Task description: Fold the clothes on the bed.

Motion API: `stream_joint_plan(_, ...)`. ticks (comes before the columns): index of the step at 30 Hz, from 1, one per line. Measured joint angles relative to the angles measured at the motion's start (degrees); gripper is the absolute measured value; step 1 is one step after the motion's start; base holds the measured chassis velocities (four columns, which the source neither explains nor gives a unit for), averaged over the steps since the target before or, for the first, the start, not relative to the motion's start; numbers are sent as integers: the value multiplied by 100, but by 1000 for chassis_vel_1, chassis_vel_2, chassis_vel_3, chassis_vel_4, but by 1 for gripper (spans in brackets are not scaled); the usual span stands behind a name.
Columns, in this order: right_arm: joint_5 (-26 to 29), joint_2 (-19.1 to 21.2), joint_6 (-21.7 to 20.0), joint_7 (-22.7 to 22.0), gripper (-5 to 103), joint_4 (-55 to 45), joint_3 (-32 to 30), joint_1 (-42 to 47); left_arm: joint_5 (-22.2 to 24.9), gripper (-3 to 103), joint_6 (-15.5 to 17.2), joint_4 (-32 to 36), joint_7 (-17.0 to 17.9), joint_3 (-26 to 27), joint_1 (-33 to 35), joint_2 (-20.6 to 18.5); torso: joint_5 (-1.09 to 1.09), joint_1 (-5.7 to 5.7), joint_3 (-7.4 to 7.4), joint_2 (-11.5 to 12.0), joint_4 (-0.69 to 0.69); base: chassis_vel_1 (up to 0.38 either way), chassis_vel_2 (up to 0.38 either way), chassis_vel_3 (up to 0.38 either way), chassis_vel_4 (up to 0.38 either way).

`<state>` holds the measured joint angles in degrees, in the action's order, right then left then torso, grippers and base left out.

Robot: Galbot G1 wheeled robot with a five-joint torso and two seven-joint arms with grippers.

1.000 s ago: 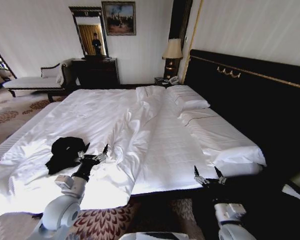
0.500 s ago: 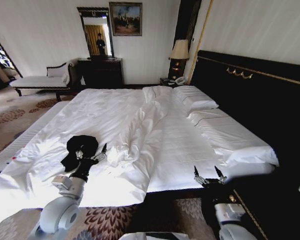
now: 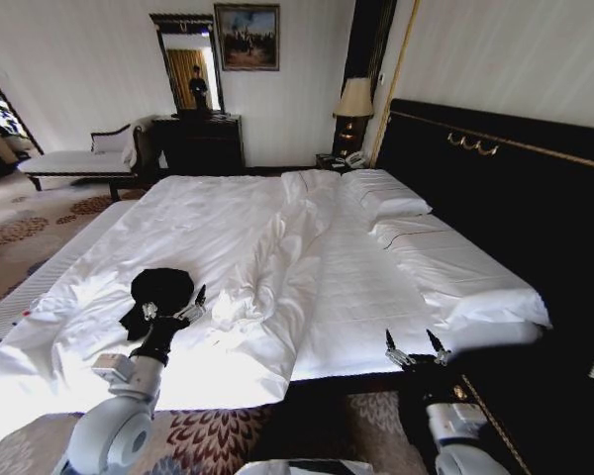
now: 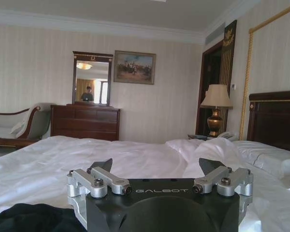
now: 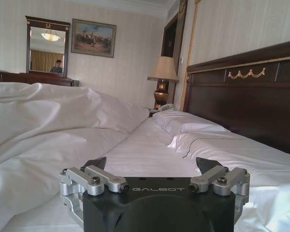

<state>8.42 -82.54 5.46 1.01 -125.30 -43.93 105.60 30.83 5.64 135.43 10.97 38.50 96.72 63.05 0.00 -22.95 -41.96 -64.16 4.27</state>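
The clothes (image 3: 156, 297), a crumpled black bundle, lie on the white sheet of the bed (image 3: 307, 267) near its front left corner. My left gripper (image 3: 173, 303) hangs open just to the right of the bundle, low over the sheet. A dark edge of the clothes (image 4: 29, 217) shows in the left wrist view beside the open left gripper (image 4: 157, 166). My right gripper (image 3: 417, 345) is open at the bed's front edge on the right, far from the clothes. In its wrist view the right gripper (image 5: 152, 164) stands open over bare sheet.
A rumpled duvet ridge (image 3: 267, 257) runs down the bed's middle. Pillows (image 3: 386, 203) lie against the dark headboard (image 3: 495, 188). Behind stand a dresser with mirror (image 3: 198, 139), a bench (image 3: 69, 163) and a lamp (image 3: 354, 104). Patterned carpet (image 3: 20, 233) lies on the left.
Early on the whole view shifted as the camera moved. My left gripper has crept slightly left, closer to the black bundle. The right gripper has stayed put.
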Motion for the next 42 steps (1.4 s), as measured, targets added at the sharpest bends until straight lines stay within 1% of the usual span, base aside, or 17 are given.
stream_joint_plan(2, -39, -38, 36, 2, 100, 48, 36, 7, 23, 100, 31, 37, 75, -57, 53, 4, 1, 0, 0, 0, 0, 105, 132, -123, -129)
stream_joint_plan(7, -77, -95, 69, 4, 100, 94, 85, 7, -58, 100, 38, 27, 82, -167, 95, 48, 1, 1, 1, 0, 0, 170, 176, -185, -196)
stream_joint_plan(8, -81, -104, 78, 5, 100, 94, 99, 16, -89, 100, 38, -11, 82, -187, 91, 56, -1, 0, 0, 0, -1, 241, 226, -218, -221)
stream_joint_plan(11, -84, -87, 90, 11, 100, 91, 101, 29, -78, 100, 38, -33, 82, -150, 69, 29, -4, 0, 0, 0, -2, 249, 244, -259, -233)
stream_joint_plan(15, -69, -67, 104, 11, 100, 103, 93, 20, -44, 100, 38, -48, 82, -90, 36, -19, -1, 2, 2, -1, 0, 276, 279, -271, -262)
stream_joint_plan(20, -44, -71, 109, 9, 100, 133, 115, -15, -60, 100, 38, -77, 81, -114, 29, 2, -3, 1, 1, -1, -2, 256, 246, -246, -243)
stream_joint_plan(22, -24, -64, 109, 5, 100, 132, 122, -12, -69, 100, 38, -86, 81, -125, 27, 14, 2, 1, 1, -1, -1, 236, 247, -226, -265)
stream_joint_plan(24, 34, -57, 90, -9, 100, 83, 129, -3, -56, 100, 42, -97, 81, -109, 17, 8, -1, 1, 1, -1, 0, 209, 218, -233, -221)
stream_joint_plan(31, 93, -40, 55, -27, 100, 18, 145, 25, -14, 100, 51, -137, 80, -59, -33, -34, 0, 1, 1, -1, 0, 231, 232, -225, -243)
stream_joint_plan(33, 224, -15, 142, -55, 100, 21, 198, 7, -13, 100, 54, -153, 80, -58, -42, -35, -1, 1, 0, -1, 0, 240, 241, -264, -258)
stream_joint_plan(35, 545, 20, 174, -127, 100, 27, 257, -42, -18, 100, 61, -164, 88, -58, -44, -34, -1, 0, 0, -1, -1, 243, 238, -259, -215)
stream_joint_plan(36, 545, 20, 174, -127, 100, 27, 257, -42, -18, 100, 61, -164, 88, -58, -44, -34, -1, 0, 0, -1, -1, 247, 238, -259, -200)
stream_joint_plan(37, 829, 69, 148, -172, 100, 15, 264, -79, -24, 100, 62, -173, 98, -56, -44, -34, -2, 0, 0, -1, -1, 247, 170, -213, -200)
stream_joint_plan(38, 1178, 146, 41, -211, 100, -48, 249, -114, -28, 100, 62, -183, 112, -50, -38, -35, 0, 1, 0, -1, -1, 162, 170, -148, -162)
stream_joint_plan(40, 1636, 262, -177, -268, 100, -158, 221, -154, -29, 100, 63, -197, 114, -49, -28, -41, -5, 1, 0, -1, 0, 101, 103, -105, -127)
stream_joint_plan(41, 1636, 262, -177, -268, 100, -158, 221, -154, -29, 100, 63, -197, 114, -49, -28, -41, -5, 1, 0, -1, 0, 101, 103, -61, -92)
stream_joint_plan(42, 1889, 346, -322, -315, 100, -228, 211, -201, -33, 100, 63, -207, 114, -50, -26, -44, -6, 1, 1, -1, 0, 27, 34, -61, -32)
